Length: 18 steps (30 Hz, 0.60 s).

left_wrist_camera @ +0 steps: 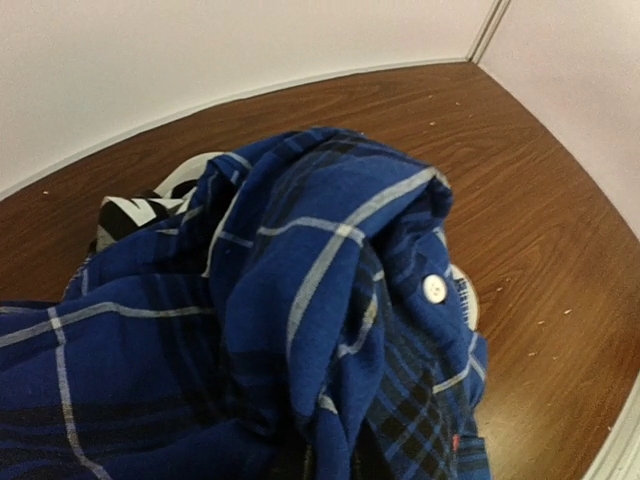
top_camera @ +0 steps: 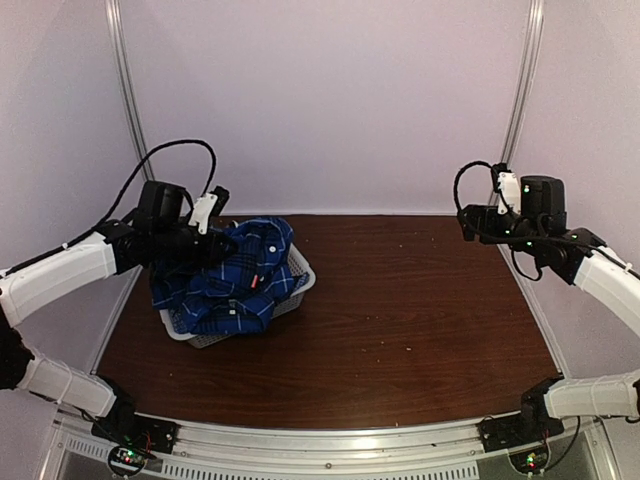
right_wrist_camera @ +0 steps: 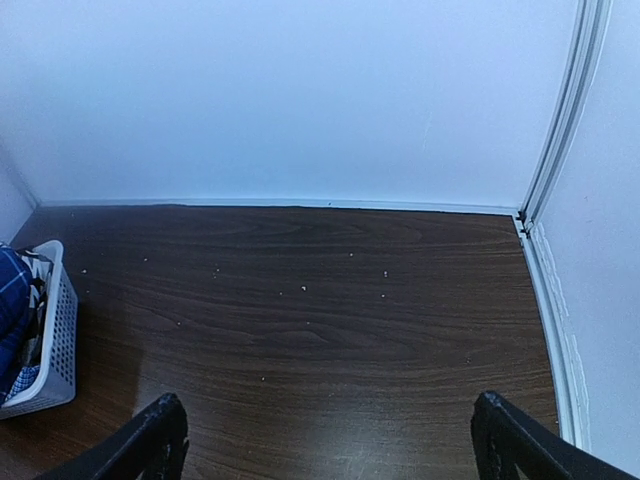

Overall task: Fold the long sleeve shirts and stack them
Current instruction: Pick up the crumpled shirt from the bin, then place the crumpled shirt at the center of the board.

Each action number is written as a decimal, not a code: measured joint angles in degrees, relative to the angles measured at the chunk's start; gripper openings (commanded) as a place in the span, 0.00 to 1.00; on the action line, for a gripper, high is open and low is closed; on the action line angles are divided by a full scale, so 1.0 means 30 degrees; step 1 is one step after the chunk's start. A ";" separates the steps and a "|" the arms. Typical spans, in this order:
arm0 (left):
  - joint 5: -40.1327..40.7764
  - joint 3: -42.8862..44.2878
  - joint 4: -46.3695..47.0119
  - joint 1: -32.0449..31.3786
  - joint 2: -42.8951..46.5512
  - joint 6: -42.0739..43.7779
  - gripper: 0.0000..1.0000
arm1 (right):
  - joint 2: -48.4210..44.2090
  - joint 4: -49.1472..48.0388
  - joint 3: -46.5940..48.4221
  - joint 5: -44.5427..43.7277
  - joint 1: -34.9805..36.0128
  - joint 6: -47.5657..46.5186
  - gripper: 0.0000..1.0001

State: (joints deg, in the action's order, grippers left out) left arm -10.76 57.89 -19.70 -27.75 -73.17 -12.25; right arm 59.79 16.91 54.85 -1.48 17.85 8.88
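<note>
Black left hand (top_camera: 222,245) is buried in the blue plaid shirt (top_camera: 235,285); clenched or released, I cannot tell. That shirt and 1 black-and-white checked shirt (left_wrist_camera: 130,215), showing at its edge, fill the white mesh basket (top_camera: 303,270) on the bench (top_camera: 420,320). Right hand (right_wrist_camera: 327,415) hangs released, well apart.

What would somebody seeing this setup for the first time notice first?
A crumpled blue plaid shirt heaps out of a white mesh basket at the left of the dark wooden table, with the left gripper against its fabric, fingers hidden. A black-and-white shirt peeks from under it. The right gripper hangs open over the table's right side.
</note>
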 measured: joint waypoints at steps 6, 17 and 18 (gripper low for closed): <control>-0.2404 0.1610 0.1290 -0.1406 -0.0386 -0.1392 0.00 | -0.0051 -0.0022 0.0000 0.1049 0.0007 0.0080 1.00; -0.6309 1.6240 0.4473 -0.5625 -0.9187 -0.3708 0.00 | 0.0364 0.0058 0.1224 0.4867 0.0510 0.0357 1.00; -0.6579 1.7318 0.4634 -0.5880 -0.9916 -0.3861 0.00 | 0.0306 0.0211 0.1501 0.4758 0.0525 0.0539 1.00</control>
State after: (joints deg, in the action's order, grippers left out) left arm -30.50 109.84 -5.80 -45.39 -102.91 -23.83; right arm 60.71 17.54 59.35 12.80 19.42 10.50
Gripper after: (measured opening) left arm 0.063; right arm 0.996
